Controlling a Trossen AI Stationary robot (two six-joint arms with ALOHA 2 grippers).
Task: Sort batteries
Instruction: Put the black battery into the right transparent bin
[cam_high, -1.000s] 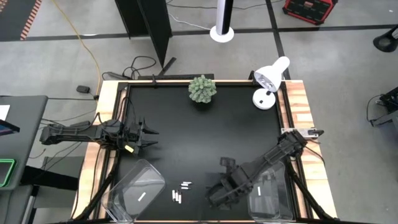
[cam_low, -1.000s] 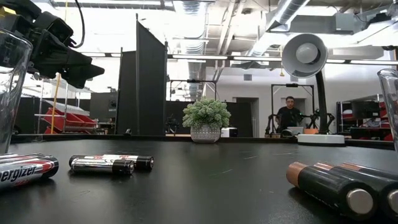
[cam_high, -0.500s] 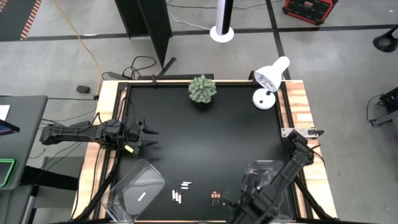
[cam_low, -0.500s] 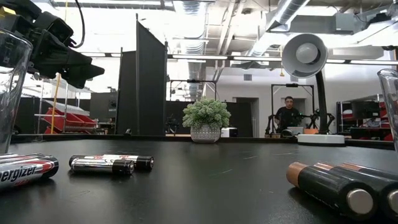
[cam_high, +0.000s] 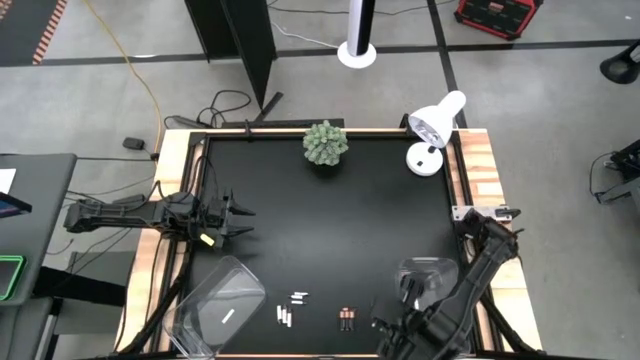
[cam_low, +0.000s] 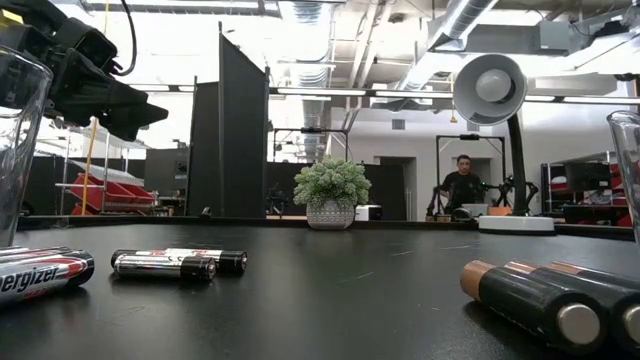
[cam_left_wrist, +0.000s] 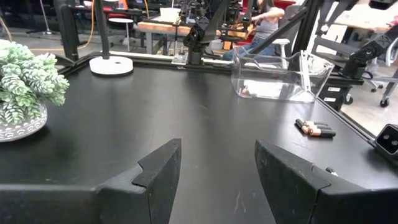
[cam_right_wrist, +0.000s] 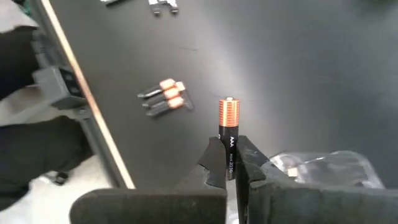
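The batteries are slim little cylinders of two sorts: white and silver ones (cam_high: 291, 308) lying in a loose cluster near the front edge of the table (cam_high: 330, 220), and dark ones with copper-red ends (cam_high: 347, 319) lying three abreast just toward three o'clock of them. One more white battery (cam_high: 227, 316) lies inside the clear bin (cam_high: 215, 305) at the table's seven o'clock corner. The right claw (cam_right_wrist: 229, 163) is pinched tight on a dark battery (cam_right_wrist: 228, 127), which stands upright between its fingers with the copper end sticking out and the letters AAA readable on the body. From above, this claw sits at about five o'clock on the table, beside the second clear bin (cam_high: 428, 290), but the arm covers the fingertips there and the held battery cannot be seen from that side. The dark trio lies on the tabletop well apart from the held one, off toward the table's front edge. In the low view the nearest batteries are cut off at both sides. The left claw (cam_left_wrist: 217, 158) hangs at nine o'clock with its fingers spread wide and nothing between them, far from every battery.
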